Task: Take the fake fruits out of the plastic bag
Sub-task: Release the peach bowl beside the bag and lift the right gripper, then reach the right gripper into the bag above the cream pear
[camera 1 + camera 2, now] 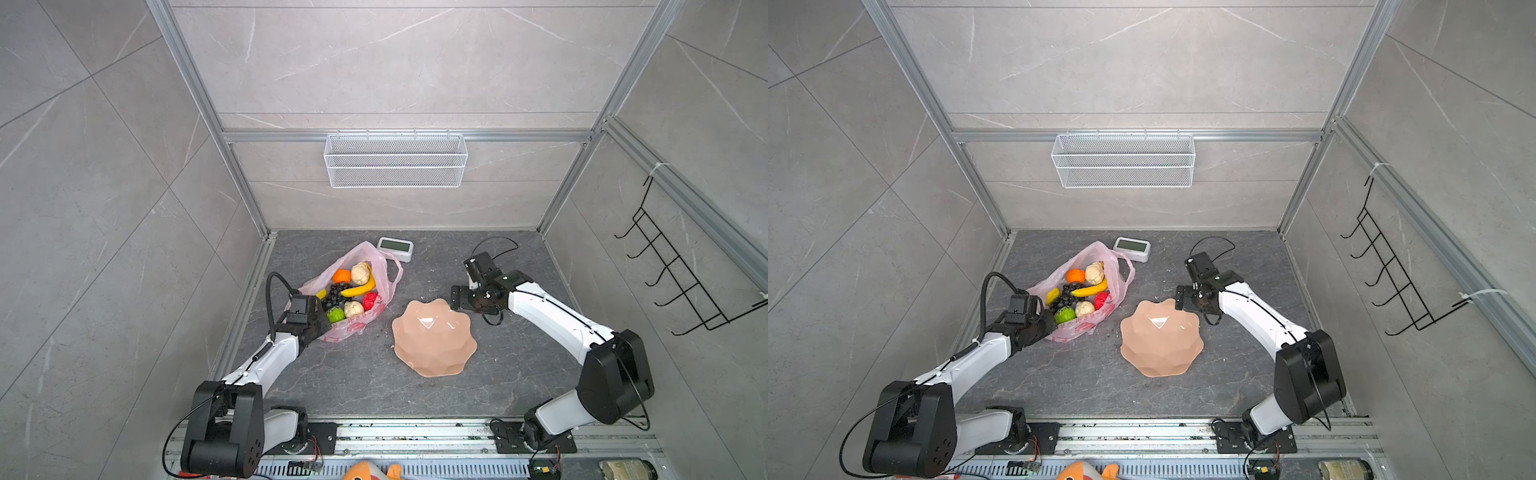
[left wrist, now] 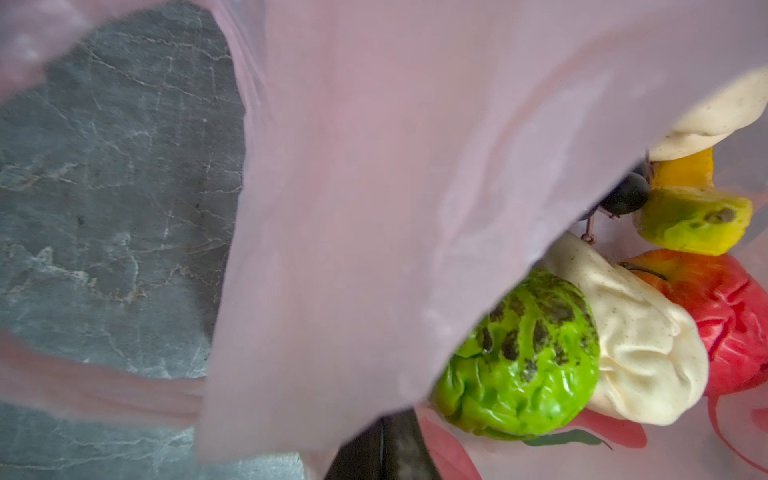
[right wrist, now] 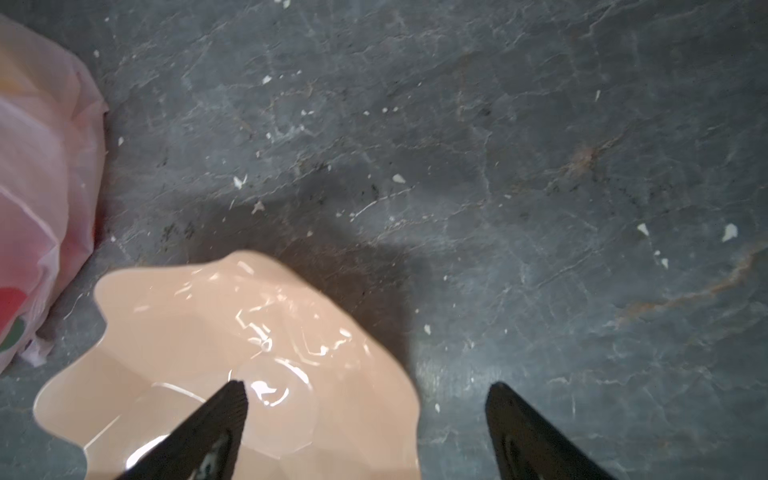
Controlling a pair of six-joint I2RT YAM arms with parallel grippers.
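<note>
The plastic bag (image 1: 353,329) lies on the left of the dark stone surface (image 1: 357,386), its mouth spread so that all the fake fruits show inside it. An orange (image 1: 341,275) and a beige lump (image 1: 360,273) sit toward the back. The banana (image 1: 360,289) lies across the middle beside the dark grape bunch (image 1: 337,295). The lemon (image 1: 321,294) is at the left edge, and the red apple (image 1: 370,300), a second beige lump (image 1: 353,308) and the green bumpy fruit (image 1: 336,314) lie nearest the printed bottom. None of the fruits is outside the bag. The left end effector (image 1: 318,322) sits at the bag's near-left rim with its jaws closed tight on the plastic. In the left wrist view a sheet of pink film (image 2: 374,187) stretches up from the dark fingertip (image 2: 386,449) and covers much of the picture, with the green fruit, a beige lump and the apple crowded just past it. The right end effector (image 3: 365,388) hangs wide apart and holds nothing — one finger (image 3: 220,419) is over the inside of the peach scalloped bowl (image 1: 434,345), the other over bare stone just beyond its rim. The bowl stands empty to the right of the bag, near it but not touching. A small white clock (image 1: 395,248) rests behind the bag, close to its handle loop — and a white wire basket (image 1: 395,160) hangs on the back wall.
</note>
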